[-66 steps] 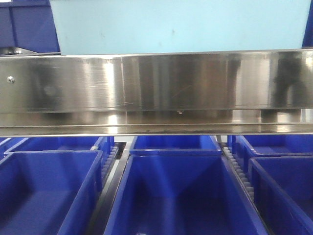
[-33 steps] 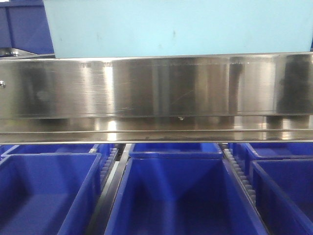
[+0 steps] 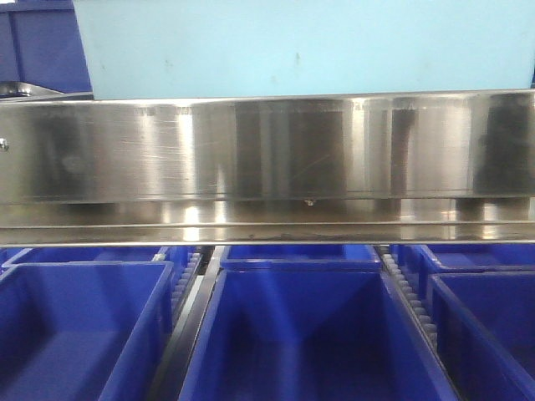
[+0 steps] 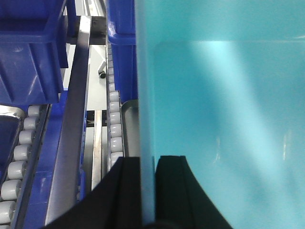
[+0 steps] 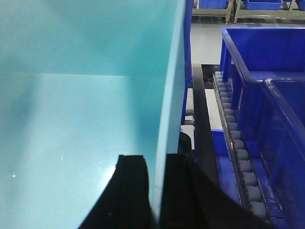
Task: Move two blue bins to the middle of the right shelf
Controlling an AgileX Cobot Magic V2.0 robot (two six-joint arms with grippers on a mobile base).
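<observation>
The left jaws are clamped on the left wall of a light-blue bin (image 4: 214,119), one black finger (image 4: 123,191) outside the thin wall and the other inside. The right jaws grip the opposite wall the same way, with one finger (image 5: 132,191) inside the bin and the other outside. In the front view the bin fills the top of the frame, its lower edge hidden behind a brushed steel shelf beam (image 3: 267,150). Below the beam, dark-blue bins (image 3: 309,334) sit side by side on the lower level. Roller tracks (image 4: 114,119) run between the rows, and another roller track (image 5: 238,157) lies beside further dark-blue bins.
</observation>
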